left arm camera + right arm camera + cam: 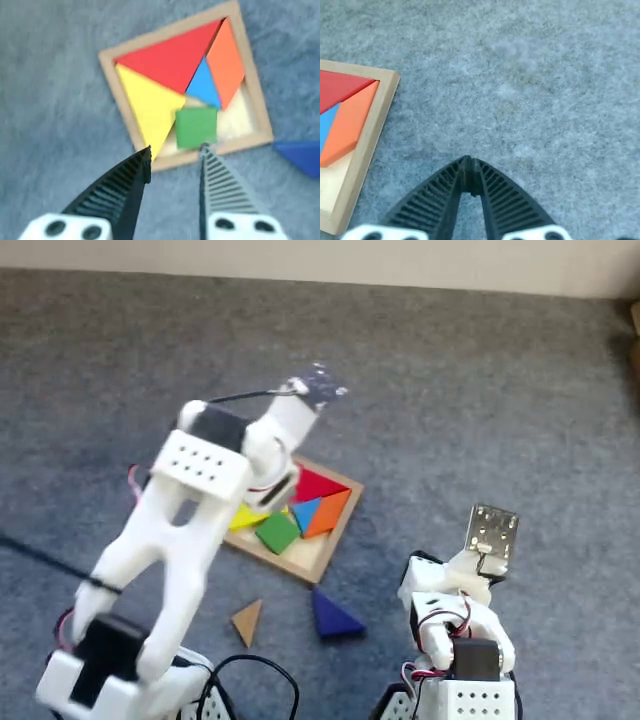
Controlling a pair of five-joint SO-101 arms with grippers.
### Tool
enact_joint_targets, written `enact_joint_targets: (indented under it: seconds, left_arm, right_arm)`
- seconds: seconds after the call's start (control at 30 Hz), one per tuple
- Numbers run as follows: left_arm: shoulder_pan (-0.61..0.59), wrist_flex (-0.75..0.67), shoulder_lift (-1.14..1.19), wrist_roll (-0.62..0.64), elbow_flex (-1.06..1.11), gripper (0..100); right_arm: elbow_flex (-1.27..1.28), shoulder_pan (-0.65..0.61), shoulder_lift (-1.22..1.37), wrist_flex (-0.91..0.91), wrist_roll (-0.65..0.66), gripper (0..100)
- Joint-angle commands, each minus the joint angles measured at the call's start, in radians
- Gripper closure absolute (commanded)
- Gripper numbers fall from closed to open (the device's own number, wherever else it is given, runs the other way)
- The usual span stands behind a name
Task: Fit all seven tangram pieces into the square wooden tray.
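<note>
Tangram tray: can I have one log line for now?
tray: five pieces in | outside: tan triangle, dark blue triangle | left end effector: open over tray | right end effector: shut

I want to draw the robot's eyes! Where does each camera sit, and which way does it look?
High view: fixed above the table, looking down on the tray, the left arm and the right arm.
Left wrist view: on the left arm's wrist, facing down at the tray; its open left gripper shows.
Right wrist view: on the right arm's wrist, facing down at the table; its shut right gripper shows.
Shared: all three show the tray's orange piece.
</note>
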Motion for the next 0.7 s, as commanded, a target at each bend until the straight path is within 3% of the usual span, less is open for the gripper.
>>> enact_joint_targets:
  seconds: [0.0, 0.13, 0.53, 0.67]
  left_arm:
    - [-0.062, 0.021, -0.124, 0.008, 0.087, 87]
    - [-0.111, -0.026, -0.24, 0.008, 0.278, 88]
    - [-0.211, -0.531, -0.298, 0.086, 0.731, 88]
    - [-0.211, -0.615, -0.298, 0.086, 0.797, 88]
  right_arm:
    - [0.12, 0.01, -0.018, -0.022, 0.014, 99.0]
    - [0.12, 0.01, -0.018, -0.022, 0.014, 99.0]
    - [0.12, 0.01, -0.018, -0.065, 0.012, 99.0]
    - [0.12, 0.01, -0.018, -0.065, 0.012, 99.0]
